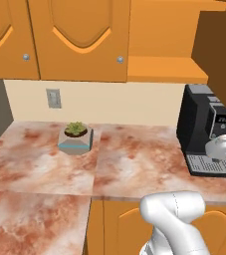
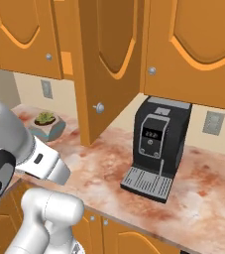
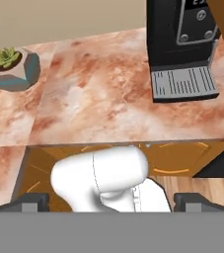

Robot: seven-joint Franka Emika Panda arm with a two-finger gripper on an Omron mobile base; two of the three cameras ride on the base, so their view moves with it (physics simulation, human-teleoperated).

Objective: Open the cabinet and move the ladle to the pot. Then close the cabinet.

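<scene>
My fingers [image 3: 29, 201] are spread wide, gripping nothing, held high, back from the counter [image 3: 98, 99] edge. The cabinet door [image 2: 104, 64] stands open (knob toward me), well above, beside the coffee machine [image 2: 156, 144].

A marbled reddish-pink counter [image 1: 134, 164] runs along a cream wall [image 1: 114, 102] that carries a grey outlet plate [image 1: 54, 98], with orange base cupboards [image 3: 182, 163] below it and a strip of wooden floor [image 3: 207, 185] in the hand view. On the counter stand a black coffee machine [image 2: 161, 144] with a ribbed grey drip tray and, well apart from it, a small green plant in a faceted grey-and-teal planter [image 1: 75, 138]. An open orange shelf [image 1: 167, 69] hangs above the coffee machine, beside a dark brown panel [image 1: 224, 45].
</scene>
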